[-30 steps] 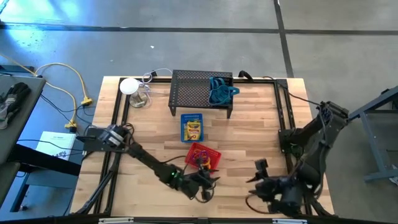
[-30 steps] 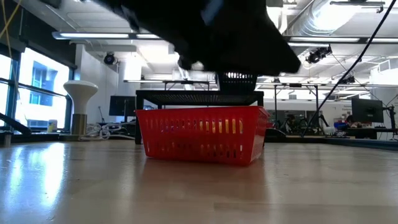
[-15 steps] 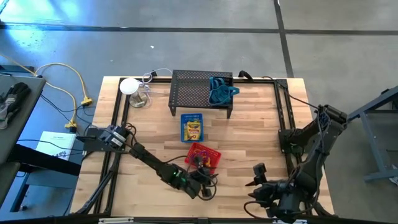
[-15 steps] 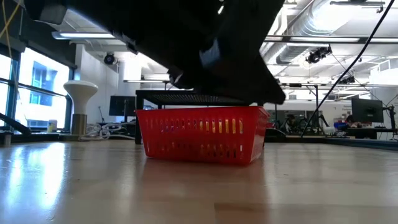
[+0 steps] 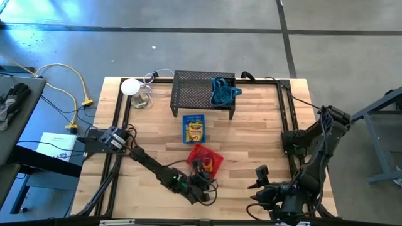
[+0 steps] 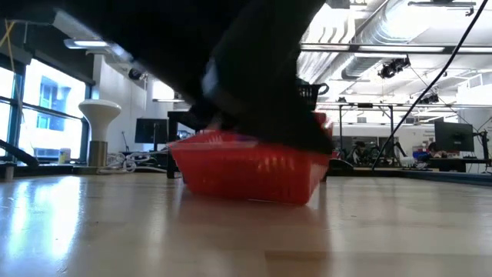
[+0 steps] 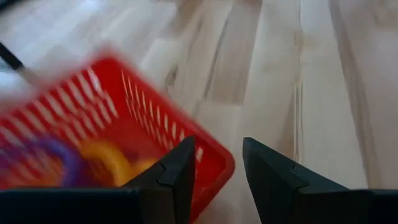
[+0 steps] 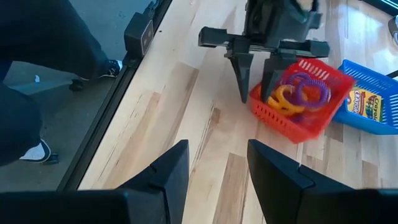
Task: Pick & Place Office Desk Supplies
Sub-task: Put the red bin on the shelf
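Rings (image 8: 297,92) lie in the tilted red bin (image 8: 323,124), its wall between the left arm's fingers (image 8: 241,79).

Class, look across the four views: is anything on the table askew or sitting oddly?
Yes. The red slotted plastic basket holding coloured rings is tipped, one side lifted off the wooden table. The left gripper has its fingers straddling the basket's wall at a corner.

The desk (image 5: 251,138) is pale wood planking with visible grain, smooth and softly glossy in the low view. The red bin (image 8: 292,99) looks like shiny slotted plastic, as does the blue bin (image 8: 367,102). The rack (image 5: 198,91) is matt black perforated metal mesh. The rings (image 8: 298,90) look like coiled, ridged plastic.
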`<state>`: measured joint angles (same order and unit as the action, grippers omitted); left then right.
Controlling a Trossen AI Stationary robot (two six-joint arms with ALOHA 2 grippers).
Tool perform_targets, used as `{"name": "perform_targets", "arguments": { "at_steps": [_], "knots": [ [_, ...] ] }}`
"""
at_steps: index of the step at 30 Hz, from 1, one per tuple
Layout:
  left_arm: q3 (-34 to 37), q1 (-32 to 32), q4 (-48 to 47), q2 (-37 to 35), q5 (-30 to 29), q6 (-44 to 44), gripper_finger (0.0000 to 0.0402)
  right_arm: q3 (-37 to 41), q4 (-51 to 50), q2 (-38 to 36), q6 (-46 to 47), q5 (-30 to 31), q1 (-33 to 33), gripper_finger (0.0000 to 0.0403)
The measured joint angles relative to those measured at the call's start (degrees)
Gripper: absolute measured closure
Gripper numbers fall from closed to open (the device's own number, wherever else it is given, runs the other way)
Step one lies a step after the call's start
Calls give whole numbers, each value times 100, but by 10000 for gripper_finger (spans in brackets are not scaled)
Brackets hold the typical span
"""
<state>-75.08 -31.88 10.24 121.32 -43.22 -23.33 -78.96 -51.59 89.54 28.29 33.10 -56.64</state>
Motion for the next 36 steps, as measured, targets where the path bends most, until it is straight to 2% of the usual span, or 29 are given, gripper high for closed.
{"name": "perform_targets", "arguments": {
  "at_steps": [4, 16, 24, 31, 36],
  "knots": [
    [13, -35, -301, 17, 68, -313, 273, 0, 0, 0, 0, 0, 0, 251],
    [-22, -80, -281, -2, -33, -308, 273, 0, 2, -2, 0, 0, 0, 251],
    [-22, -77, -768, -377, -17, -403, 281, 0, 2, -2, 0, 0, 0, 251],
    [-29, -36, -931, -449, 613, -520, 325, 0, 4, -2, 0, -2, 0, 251],
    [-29, -11, -933, -451, 765, -522, 332, 0, 44, -4, 0, -2, 0, 251]
  ]
}}
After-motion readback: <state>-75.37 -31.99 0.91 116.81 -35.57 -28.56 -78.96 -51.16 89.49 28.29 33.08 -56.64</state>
